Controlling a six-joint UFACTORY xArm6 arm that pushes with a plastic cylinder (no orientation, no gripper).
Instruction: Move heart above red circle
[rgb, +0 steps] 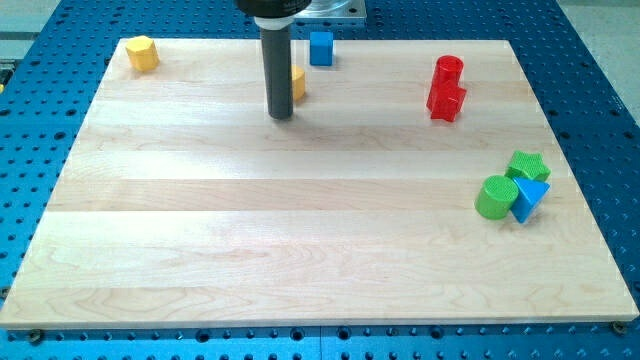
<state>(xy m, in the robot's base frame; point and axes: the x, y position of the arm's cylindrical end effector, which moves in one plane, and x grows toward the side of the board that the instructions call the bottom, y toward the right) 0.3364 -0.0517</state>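
Beside my tip (281, 115): half-hidden yellow block (298, 84), blue cube (320, 47) beyond.

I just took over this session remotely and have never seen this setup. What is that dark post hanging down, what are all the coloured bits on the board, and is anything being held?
There is only one camera view, looking down at a slant on a wooden board that lies on a blue perforated table. The dark post is the arm's rod; it has no gripper, so nothing is held. It only pushes blocks with my tip.

At the view's top left lies a yellow block. A blue cube sits at the top edge, to the right of the rod. An orange-yellow block is half hidden behind the rod, right beside my tip; its shape cannot be made out. At the upper right, a red cylinder touches another red block below it. At the right edge cluster a green cylinder, a green star and a blue triangle.
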